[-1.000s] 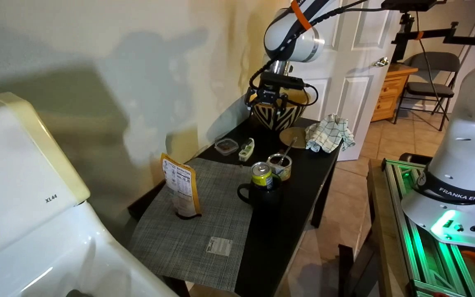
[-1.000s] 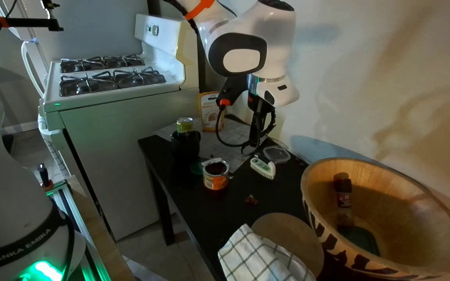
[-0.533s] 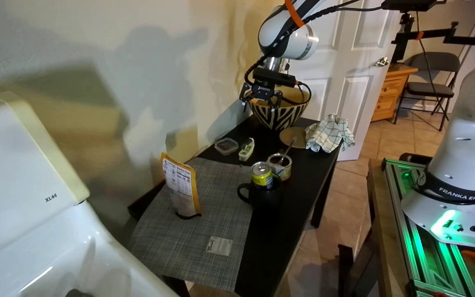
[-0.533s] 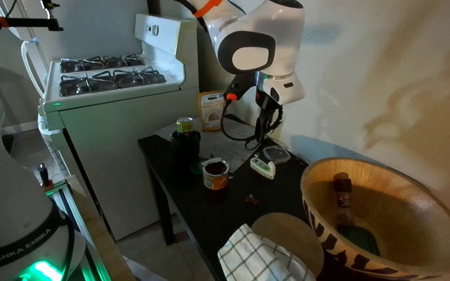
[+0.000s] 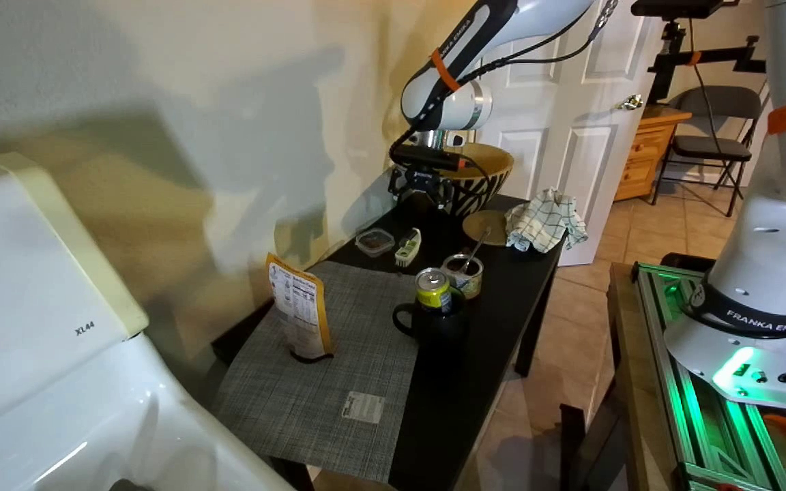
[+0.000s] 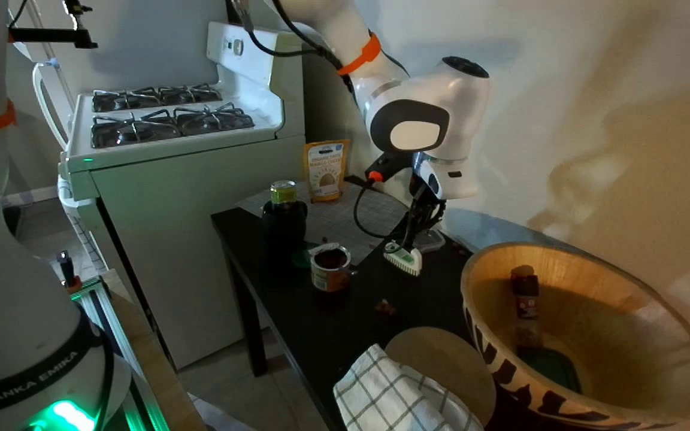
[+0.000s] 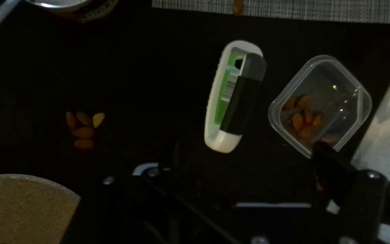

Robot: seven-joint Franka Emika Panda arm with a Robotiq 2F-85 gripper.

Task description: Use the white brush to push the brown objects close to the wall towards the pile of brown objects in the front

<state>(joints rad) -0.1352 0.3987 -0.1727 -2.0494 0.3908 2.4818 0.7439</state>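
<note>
clear tub point(image 7: 327, 79) btwn brush point(image 7: 230, 96) & wall point(image 5: 243, 136); bowl point(image 6: 620, 335) nr.

I hang my gripper point(image 6: 416, 237) over the black table point(image 6: 339, 335); in an exterior view it hides part of the white brush point(image 6: 405, 260) and of a clear tub point(image 6: 433, 241) near the wall point(image 6: 530, 126). A pile of brown objects point(image 6: 385, 307) lies between the brush and a tan disc point(image 6: 441, 359); a wooden bowl point(image 6: 620, 335) stands beside the disc.
</note>
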